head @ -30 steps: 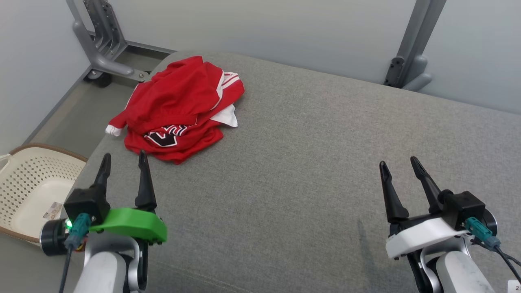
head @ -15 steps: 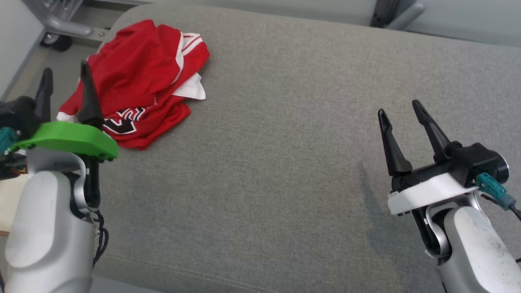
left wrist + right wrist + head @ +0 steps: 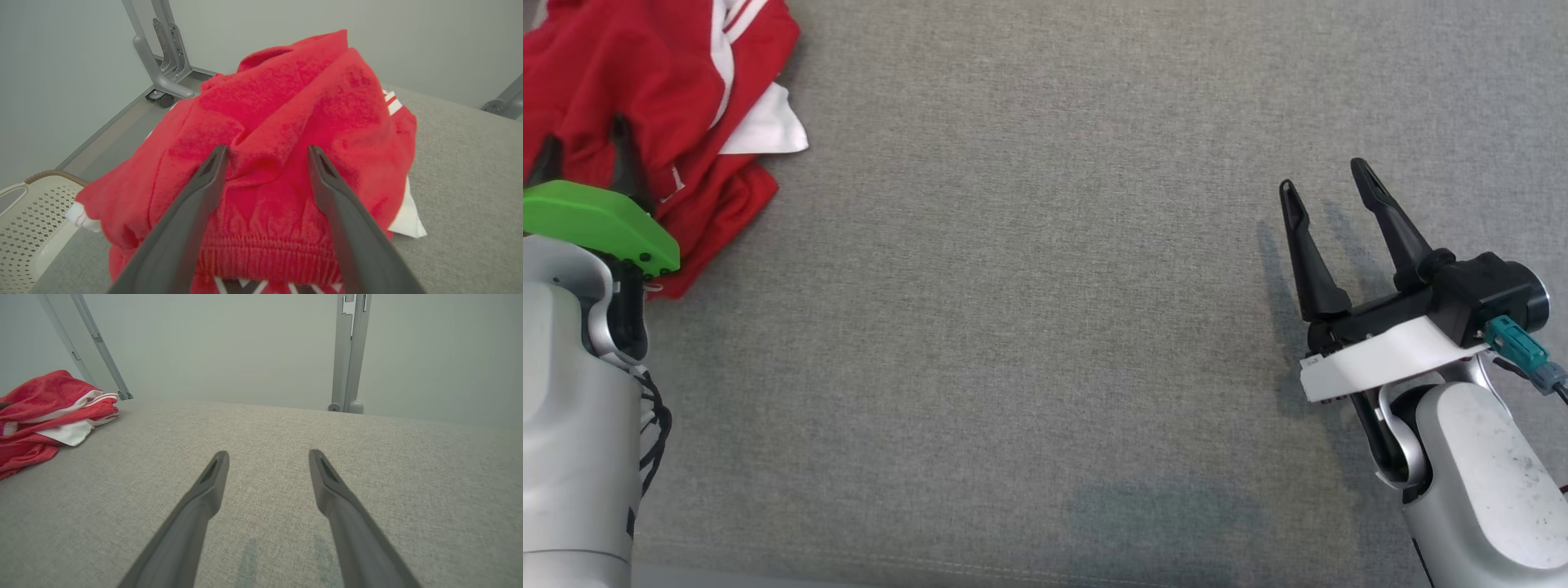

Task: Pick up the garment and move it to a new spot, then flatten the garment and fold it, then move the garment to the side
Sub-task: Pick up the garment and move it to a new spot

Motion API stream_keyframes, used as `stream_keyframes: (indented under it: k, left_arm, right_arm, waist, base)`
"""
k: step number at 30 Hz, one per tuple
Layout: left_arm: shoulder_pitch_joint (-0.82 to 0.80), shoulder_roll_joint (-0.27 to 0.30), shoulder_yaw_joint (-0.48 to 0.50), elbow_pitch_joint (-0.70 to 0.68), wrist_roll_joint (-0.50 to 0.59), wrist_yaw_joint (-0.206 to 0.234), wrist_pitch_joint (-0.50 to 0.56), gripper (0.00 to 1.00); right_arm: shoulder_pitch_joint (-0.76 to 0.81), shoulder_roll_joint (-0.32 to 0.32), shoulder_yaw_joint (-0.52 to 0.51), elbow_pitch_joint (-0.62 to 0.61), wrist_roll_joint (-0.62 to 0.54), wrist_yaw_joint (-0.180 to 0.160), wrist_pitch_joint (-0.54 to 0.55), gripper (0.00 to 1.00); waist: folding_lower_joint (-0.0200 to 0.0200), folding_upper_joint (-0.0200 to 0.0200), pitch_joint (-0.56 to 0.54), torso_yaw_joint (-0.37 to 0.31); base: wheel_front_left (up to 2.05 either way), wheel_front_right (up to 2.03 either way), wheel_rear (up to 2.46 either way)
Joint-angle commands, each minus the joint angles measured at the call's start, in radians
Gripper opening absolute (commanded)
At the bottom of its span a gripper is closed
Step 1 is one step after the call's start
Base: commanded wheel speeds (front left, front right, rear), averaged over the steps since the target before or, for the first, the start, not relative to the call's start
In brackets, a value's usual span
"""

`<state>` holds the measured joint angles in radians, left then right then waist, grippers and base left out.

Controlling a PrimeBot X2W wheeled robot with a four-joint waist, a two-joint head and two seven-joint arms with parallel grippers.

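The garment (image 3: pixel 645 90) is a crumpled red top with white trim, bunched at the far left of the grey cushioned surface (image 3: pixel 1029 310). My left gripper (image 3: pixel 584 151) hangs open right over it, a raised red fold between its two fingers in the left wrist view, where the garment (image 3: pixel 286 122) sits close ahead of the left gripper (image 3: pixel 265 153). Whether the fingers touch the cloth I cannot tell. My right gripper (image 3: pixel 1327 175) stands open over bare fabric on the right, well away from the garment (image 3: pixel 45 412); its own view shows the right gripper (image 3: pixel 267 455) with nothing between the fingers.
A cream perforated basket (image 3: pixel 24 220) stands on the floor beyond the surface's left edge. Grey metal frame legs (image 3: pixel 159 53) rise by the wall behind the garment, and another post (image 3: pixel 347 351) stands at the far edge. Bare grey surface spans the middle and right.
The head camera has tilted down, so the whole picture has shifted. My left gripper has reached forward from short of the garment to right over it. The right gripper stays open.
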<state>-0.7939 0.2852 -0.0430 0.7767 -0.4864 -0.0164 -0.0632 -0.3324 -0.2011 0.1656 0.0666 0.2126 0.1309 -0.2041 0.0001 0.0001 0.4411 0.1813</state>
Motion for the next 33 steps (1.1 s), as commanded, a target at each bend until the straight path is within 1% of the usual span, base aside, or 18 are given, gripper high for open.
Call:
stream_keyframes:
  k: [1,3,4,6,7,10,12,15,18,23,28,29,33]
  left_arm:
    - [-0.031,0.017,0.001,0.034,0.005,0.001,-0.009,1.0]
    - [-0.048,0.024,-0.001,0.073,0.01,0.006,-0.02,1.0]
    - [-0.058,0.029,-0.003,0.087,0.014,0.001,-0.026,0.92]
    - [-0.071,0.039,-0.011,0.109,0.028,0.002,-0.054,0.02]
    - [-0.076,0.039,-0.013,0.117,0.029,0.003,-0.069,0.0]
    - [-0.082,0.042,-0.021,0.133,0.037,-0.007,-0.112,0.0]
    - [-0.079,0.048,-0.025,0.129,0.044,-0.004,-0.143,0.0]
    - [-0.056,0.051,-0.026,0.096,0.055,-0.001,-0.176,0.0]
    - [-0.016,0.053,-0.02,0.026,0.067,0.007,-0.194,0.0]
    - [0.104,0.041,-0.001,-0.166,0.083,0.04,-0.2,0.0]
    - [0.291,0.032,0.012,-0.415,0.095,0.099,-0.198,0.0]
    - [0.291,0.032,0.012,-0.415,0.095,0.099,-0.198,0.0]
    - [0.448,0.022,0.011,-0.637,0.11,0.157,-0.162,0.0]
  right_arm:
    - [-0.011,-0.002,0.002,0.003,0.005,0.0,-0.008,1.0]
    - [-0.013,-0.002,0.004,0.006,0.007,0.0,-0.01,1.0]
    - [-0.014,-0.002,0.004,0.007,0.007,0.0,-0.01,1.0]
    - [-0.013,-0.001,0.003,0.012,0.007,0.0,-0.01,1.0]
    - [-0.012,0.001,0.003,0.014,0.007,0.0,-0.011,1.0]
    - [-0.002,0.006,0.002,0.023,0.008,0.0,-0.014,1.0]
    - [0.004,0.011,0.004,0.03,0.009,0.0,-0.019,1.0]
    - [0.016,0.021,0.002,0.04,0.012,0.0,-0.023,1.0]
    - [0.029,0.032,-0.007,0.044,0.008,0.0,-0.03,1.0]
    - [0.057,0.053,-0.025,0.054,0.0,0.0,-0.038,1.0]
    - [0.084,0.076,-0.043,0.064,-0.007,0.0,-0.046,1.0]
    - [0.084,0.076,-0.043,0.064,-0.007,0.0,-0.046,1.0]
    - [0.105,0.089,-0.064,0.063,-0.008,0.0,-0.051,1.0]
  waist:
    - [-0.0001,-0.0001,0.048,-0.044]
    - [-0.0001,-0.0001,0.049,-0.045]
    - [-0.0001,-0.0001,0.049,-0.044]
    - [-0.0001,-0.0001,0.046,-0.042]
    - [-0.0001,-0.0001,0.043,-0.04]
    - [-0.0001,-0.0001,0.026,-0.033]
    - [-0.0001,-0.0001,0.009,-0.03]
    - [-0.0001,-0.0001,-0.026,-0.027]
    - [-0.0001,-0.0001,-0.066,-0.025]
    - [-0.0001,-0.0001,-0.138,-0.03]
    - [-0.0001,-0.0001,-0.201,-0.047]
    - [-0.0001,-0.0001,-0.201,-0.047]
    - [-0.0001,-0.0001,-0.235,-0.064]
  base:
    - [0.0,0.0,0.0]
    - [0.0,0.0,0.0]
    - [0.0,0.0,0.0]
    - [0.0,0.0,0.0]
    - [0.0,0.0,0.0]
    - [0.0,0.0,0.0]
    - [0.0,0.0,0.0]
    - [0.0,0.0,0.0]
    - [0.0,0.0,0.0]
    - [0.0,0.0,0.0]
    - [0.0,0.0,0.0]
    - [0.0,0.0,0.0]
    - [0.0,0.0,0.0]
